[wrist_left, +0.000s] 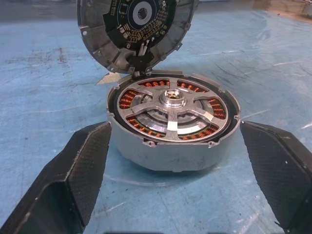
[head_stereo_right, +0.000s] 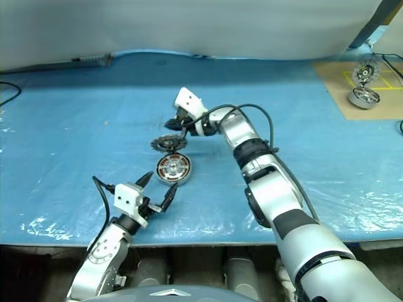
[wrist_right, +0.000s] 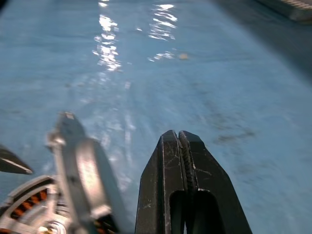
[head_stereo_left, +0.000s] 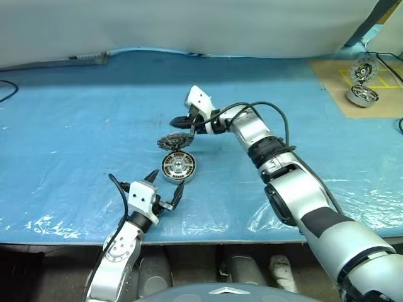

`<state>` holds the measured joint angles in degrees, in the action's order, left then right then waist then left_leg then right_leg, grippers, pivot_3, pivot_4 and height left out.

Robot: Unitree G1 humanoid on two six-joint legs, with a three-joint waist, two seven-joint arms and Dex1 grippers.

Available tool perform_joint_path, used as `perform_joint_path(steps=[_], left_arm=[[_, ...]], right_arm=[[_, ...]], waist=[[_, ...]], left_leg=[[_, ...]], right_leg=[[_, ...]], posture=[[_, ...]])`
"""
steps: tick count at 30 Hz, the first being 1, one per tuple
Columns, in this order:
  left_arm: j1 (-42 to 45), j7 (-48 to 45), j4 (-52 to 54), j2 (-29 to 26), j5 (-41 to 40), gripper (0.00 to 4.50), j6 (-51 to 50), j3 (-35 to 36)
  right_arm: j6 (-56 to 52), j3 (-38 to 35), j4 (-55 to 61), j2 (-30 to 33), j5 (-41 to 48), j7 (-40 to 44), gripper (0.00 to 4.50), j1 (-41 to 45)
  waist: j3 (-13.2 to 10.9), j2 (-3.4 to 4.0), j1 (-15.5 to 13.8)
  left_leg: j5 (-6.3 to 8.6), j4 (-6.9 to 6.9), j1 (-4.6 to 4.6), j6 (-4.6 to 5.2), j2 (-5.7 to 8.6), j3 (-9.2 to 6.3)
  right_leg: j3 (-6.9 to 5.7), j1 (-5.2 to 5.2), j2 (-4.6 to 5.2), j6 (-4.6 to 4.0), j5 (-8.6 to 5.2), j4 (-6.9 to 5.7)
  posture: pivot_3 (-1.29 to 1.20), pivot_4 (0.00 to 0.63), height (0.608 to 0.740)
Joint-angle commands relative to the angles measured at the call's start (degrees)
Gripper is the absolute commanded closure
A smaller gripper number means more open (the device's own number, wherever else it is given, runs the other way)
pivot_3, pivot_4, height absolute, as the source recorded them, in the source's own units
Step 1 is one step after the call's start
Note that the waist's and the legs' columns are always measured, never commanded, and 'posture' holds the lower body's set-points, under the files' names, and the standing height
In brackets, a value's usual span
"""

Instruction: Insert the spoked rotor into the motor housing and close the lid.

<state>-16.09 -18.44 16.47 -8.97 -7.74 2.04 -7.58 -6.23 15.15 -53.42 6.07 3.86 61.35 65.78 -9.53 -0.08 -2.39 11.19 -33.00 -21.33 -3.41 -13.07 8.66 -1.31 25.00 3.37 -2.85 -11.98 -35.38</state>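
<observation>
The motor housing [wrist_left: 165, 156] sits on the blue sheet, copper windings showing inside its rim. The spoked rotor [wrist_left: 173, 105] lies seated in it, silver spokes up. The lid [wrist_left: 134, 29] stands tilted behind the housing, its lower edge on the far rim and its dark inner face toward me. My left gripper [head_stereo_left: 165, 184] is open just in front of the housing, one finger [wrist_left: 83, 165] on each side, apart from the wall. My right gripper [head_stereo_left: 179, 122] is shut on nothing, just behind the lid's [head_stereo_left: 174, 141] upper edge; the right wrist view shows the lid [wrist_right: 78, 165] edge-on beside it.
A brown board [head_stereo_left: 327, 78] at the back right carries two other motor parts [head_stereo_left: 363, 95] [head_stereo_left: 363, 70]. A black cable [head_stereo_left: 7, 89] lies at the far left. The table's front edge [head_stereo_left: 208, 242] runs close behind my left wrist.
</observation>
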Motion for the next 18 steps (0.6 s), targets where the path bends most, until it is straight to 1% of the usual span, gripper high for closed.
perform_joint_path(steps=[1, 4, 7, 9, 13, 18], left_arm=[[-0.84, 0.13, 1.61, 0.43, -0.04, 0.0, 0.72, -0.68], [-1.13, 0.22, 1.59, 0.72, -0.08, 0.0, 0.78, -0.92], [-1.46, 0.27, 1.28, 1.05, -0.03, 0.59, 0.93, -1.28], [-1.48, 0.25, 0.91, 1.24, -0.01, 1.18, 1.06, -1.49], [-1.46, 0.3, 0.62, 1.44, 0.04, 2.57, 1.22, -1.54], [-1.34, 0.4, 0.41, 1.27, 0.02, 4.38, 1.26, -1.15]], right_arm=[[0.48, 0.36, 2.2, 0.44, 0.48, 7.84, 4.49, -0.26], [-0.6, 0.64, 4.17, 1.0, 0.11, 10.27, 4.49, -1.79], [-4.78, 1.21, 10.75, 2.02, 0.85, 12.41, 4.5, -5.85], [-7.4, 1.64, 15.12, 2.36, 0.98, 12.4, 4.5, -8.93], [-11.61, 2.31, 21.29, 2.36, 0.89, 10.69, 4.5, -13.63], [-13.07, 3.79, 23.79, 1.54, -0.66, 6.51, 4.5, -18.85]], waist=[[0.0, 0.0, -0.08], [0.0, 0.0, -0.1], [0.0, 0.0, -0.11], [0.0, 0.0, -0.12], [0.0, 0.0, -0.12], [0.0, -0.01, -0.12]], left_leg=[[0.0, -0.02, 0.0, 0.0, 0.0, 0.0], [0.09, -0.08, 0.11, -0.15, -0.02, 0.0], [0.1, -0.09, 0.19, -0.16, -0.05, 0.01], [0.09, -0.1, 0.2, -0.16, -0.04, 0.01], [0.09, -0.11, 0.2, -0.16, -0.04, 0.02], [0.1, -0.13, 0.27, -0.17, -0.03, 0.02]], right_leg=[[0.0, 0.0, 0.01, 0.0, 0.0, -0.04], [0.01, -0.07, 0.01, 0.0, 0.0, -0.12], [0.01, -0.09, -0.01, -0.01, 0.0, -0.23], [0.03, -0.1, -0.01, -0.02, 0.0, -0.24], [0.04, -0.11, -0.01, -0.01, 0.0, -0.23], [0.05, -0.17, 0.0, -0.01, 0.0, -0.24]], posture=[[0.0, 0.15, 0.74], [0.0, 0.15, 0.74], [0.0, 0.15, 0.74], [0.0, 0.15, 0.74], [0.0, 0.15, 0.74], [0.0, 0.15, 0.74]])
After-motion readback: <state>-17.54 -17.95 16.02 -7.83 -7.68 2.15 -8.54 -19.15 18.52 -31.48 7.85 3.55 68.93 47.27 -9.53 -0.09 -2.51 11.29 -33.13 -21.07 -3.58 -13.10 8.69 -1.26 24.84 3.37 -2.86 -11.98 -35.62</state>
